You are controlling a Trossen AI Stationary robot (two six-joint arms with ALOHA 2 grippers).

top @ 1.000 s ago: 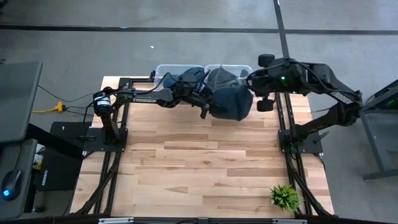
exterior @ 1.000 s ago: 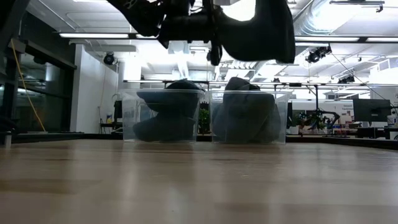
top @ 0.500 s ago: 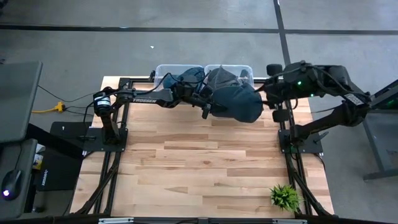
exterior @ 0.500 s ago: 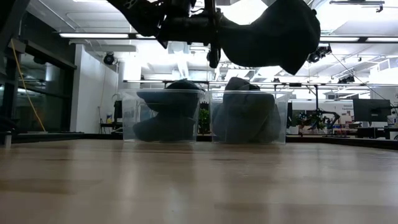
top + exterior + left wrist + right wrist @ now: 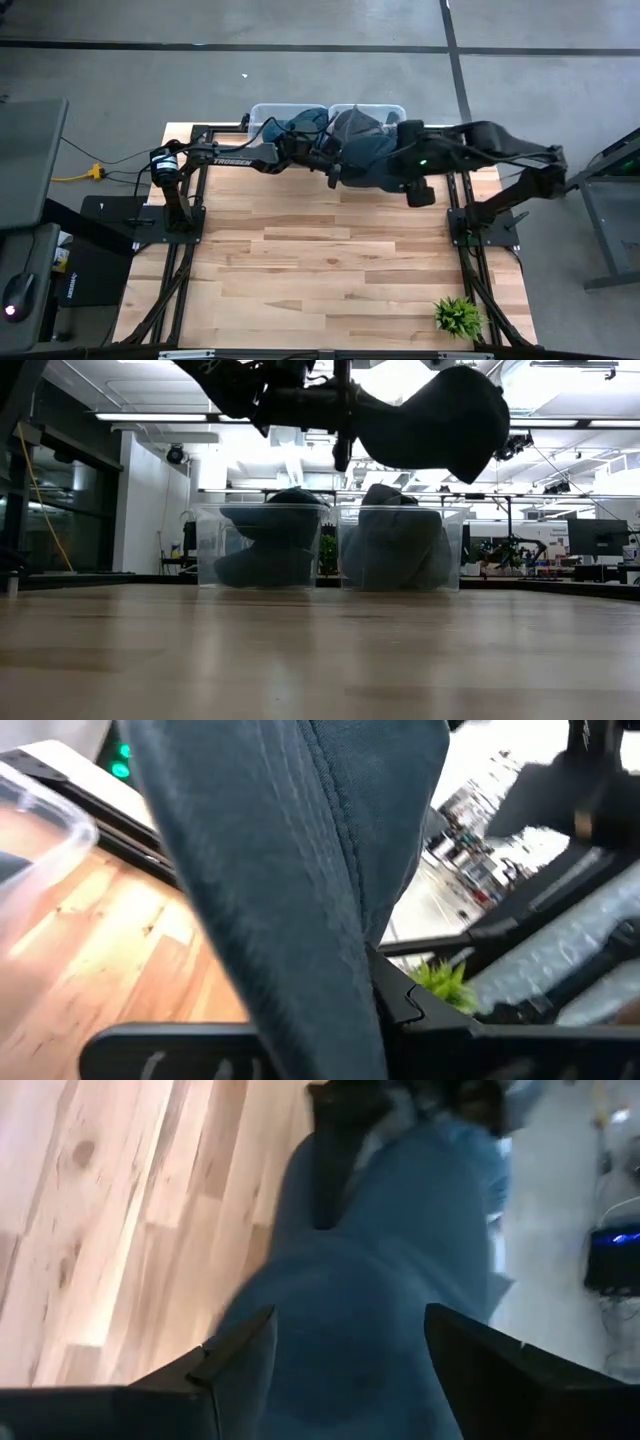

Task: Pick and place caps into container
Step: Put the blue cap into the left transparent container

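Wooden tabletop (image 5: 330,250) is bare in front; at 12 o'clock the cap (image 5: 368,165) hangs clenched in the left tool (image 5: 335,172), while the right tool (image 5: 405,172), spread wider than before, is brought back to it above the containers (image 5: 290,112).

left tool (image 5: 335,172) grips grey cap (image 5: 368,162) | right tool (image 5: 408,172) at cap | bins (image 5: 390,110) behind

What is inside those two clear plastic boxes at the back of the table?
Both clear boxes, the left box and the right box, hold dark fabric caps heaped above the rims. How many lie in each cannot be counted; the lower ones are covered.
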